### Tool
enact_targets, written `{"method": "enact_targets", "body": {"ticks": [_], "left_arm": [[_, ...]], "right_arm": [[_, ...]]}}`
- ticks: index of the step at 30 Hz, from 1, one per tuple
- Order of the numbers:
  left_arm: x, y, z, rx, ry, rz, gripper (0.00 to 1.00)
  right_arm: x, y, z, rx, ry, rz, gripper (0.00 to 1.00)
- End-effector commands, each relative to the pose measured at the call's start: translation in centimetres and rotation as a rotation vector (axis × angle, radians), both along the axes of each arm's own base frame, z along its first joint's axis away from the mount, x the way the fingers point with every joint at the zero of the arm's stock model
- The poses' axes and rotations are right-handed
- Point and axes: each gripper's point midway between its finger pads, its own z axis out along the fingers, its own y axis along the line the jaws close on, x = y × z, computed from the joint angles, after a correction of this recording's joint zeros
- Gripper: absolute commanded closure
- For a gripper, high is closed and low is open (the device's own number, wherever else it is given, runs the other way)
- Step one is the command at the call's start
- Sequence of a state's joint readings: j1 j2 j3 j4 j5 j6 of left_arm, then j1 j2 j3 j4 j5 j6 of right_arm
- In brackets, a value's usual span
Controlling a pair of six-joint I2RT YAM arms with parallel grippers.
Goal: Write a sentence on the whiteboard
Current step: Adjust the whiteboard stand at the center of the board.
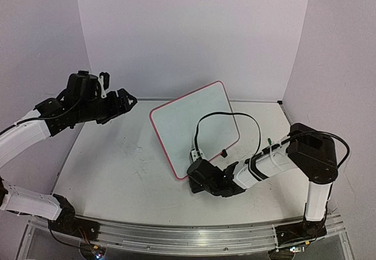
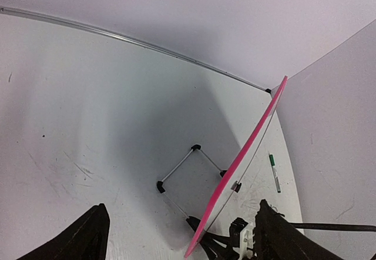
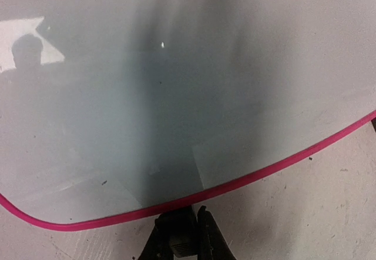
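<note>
One whiteboard (image 1: 194, 125) | right claw (image 3: 195, 216) at its rim, shut, seemingly empty | left claw (image 1: 128, 101) spread

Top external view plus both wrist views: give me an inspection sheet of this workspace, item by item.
Surface: scratched white tabletop, scuffed.
Job's things: pink-framed rectangular whiteboard stands tilted on its thin wire stand; no writing seen on it. White marker pen with green cap lies on the table beside the board, not held.
Clutter: nothing seen.
End effectors: left end effector open, empty, raised at the left; right end effector shut, at the board's lower pink edge, contact unclear.
Cables: black cable loops from the right arm across the board's front.
Surroundings: plain white walls; metal rail along the near edge.
</note>
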State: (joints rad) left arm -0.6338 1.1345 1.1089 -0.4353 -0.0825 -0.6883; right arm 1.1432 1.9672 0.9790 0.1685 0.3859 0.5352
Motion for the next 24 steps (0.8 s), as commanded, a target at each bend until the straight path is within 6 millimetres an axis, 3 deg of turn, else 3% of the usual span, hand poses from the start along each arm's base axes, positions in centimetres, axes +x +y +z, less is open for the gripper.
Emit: {"method": "enact_targets", "body": {"ticks": [1, 6, 9, 14, 18, 22, 24], "left_arm": [[-1.5, 0.3, 0.2, -0.101, 0.004, -0.005, 0.13], [-2.8, 1.1, -0.1, -0.124, -0.01, -0.003, 0.11], [-2.8, 0.9, -0.1, -0.095, -0.026, -0.034, 0.09], [-3.0, 1.3, 0.4, -0.074, -0.059, -0.038, 0.07], [-3.1, 1.8, 1.0, -0.055, -0.093, -0.03, 0.04], [-2.9, 1.3, 0.1, -0.059, -0.063, -0.039, 0.03], [-2.7, 1.0, -0.3, -0.064, -0.049, -0.04, 0.02]], "right_arm": [[-0.6, -0.2, -0.7, 0.029, -0.027, -0.224, 0.97], [-1.7, 2.7, -1.2, 0.056, -0.012, -0.222, 0.89], [-1.5, 4.3, -0.5, 0.089, -0.015, -0.216, 0.71], [-2.0, 5.2, 2.2, 0.114, -0.008, -0.14, 0.31], [-3.4, 3.1, 6.2, 0.083, -0.035, -0.031, 0.22], [-4.4, -0.2, 12.7, 0.091, -0.157, 0.131, 0.13], [-3.0, -2.2, 15.4, 0.109, -0.196, 0.181, 0.1]]}}
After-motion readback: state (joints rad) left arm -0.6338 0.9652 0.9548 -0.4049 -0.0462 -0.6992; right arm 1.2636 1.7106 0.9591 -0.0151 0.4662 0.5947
